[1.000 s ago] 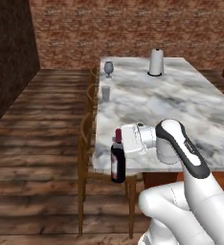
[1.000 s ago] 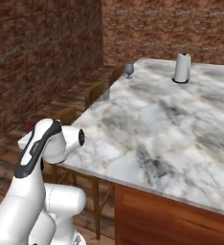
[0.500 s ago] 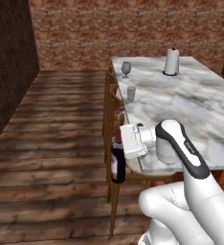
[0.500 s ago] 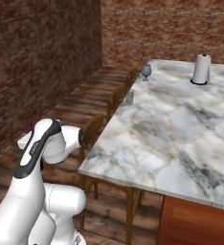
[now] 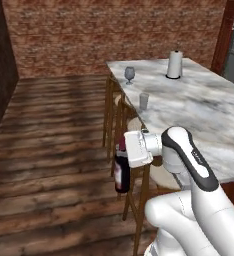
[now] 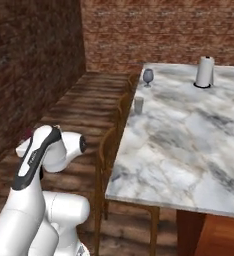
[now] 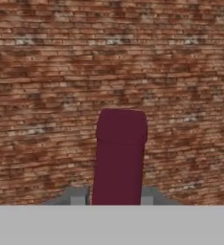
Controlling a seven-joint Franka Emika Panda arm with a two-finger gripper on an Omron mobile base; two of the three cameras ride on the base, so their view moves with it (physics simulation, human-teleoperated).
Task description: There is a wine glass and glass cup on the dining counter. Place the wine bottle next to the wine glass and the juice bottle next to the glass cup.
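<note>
The gripper (image 7: 118,196) pinches the wine bottle (image 5: 121,170) at its dark red neck. In the hand view the two fingertips (image 7: 77,196) sit on either side of the neck, touching it, with the capped top rising just beyond them. In the left base view the dark body hangs below the fingers, upright, out over the wooden floor (image 5: 49,150) and beside a wooden stool (image 5: 139,200); it is not yet over the dining counter (image 5: 199,110).

The bottle looks rigid, smooth and probably heavy, with most of its weight in the wide body below the grip. Held at the narrow neck, it can swing or slip downward if the arm turns sharply, so a slow carry seems wise. A hold lower on the body would likely be too wide for these fingers, so the neck seems the sensible place. As it appears to be glass, it should be set down gently, base flat on the marble.

Well beyond the fingers, the wine glass (image 5: 130,74) stands near the counter's far edge, and the glass cup (image 5: 144,101) stands nearer along the same edge, apart from it. Both look thin and easy to tip, so the bottle should land beside the goblet without touching it. A white roll on a dark stand (image 5: 175,65) stands further in on the counter.
</note>
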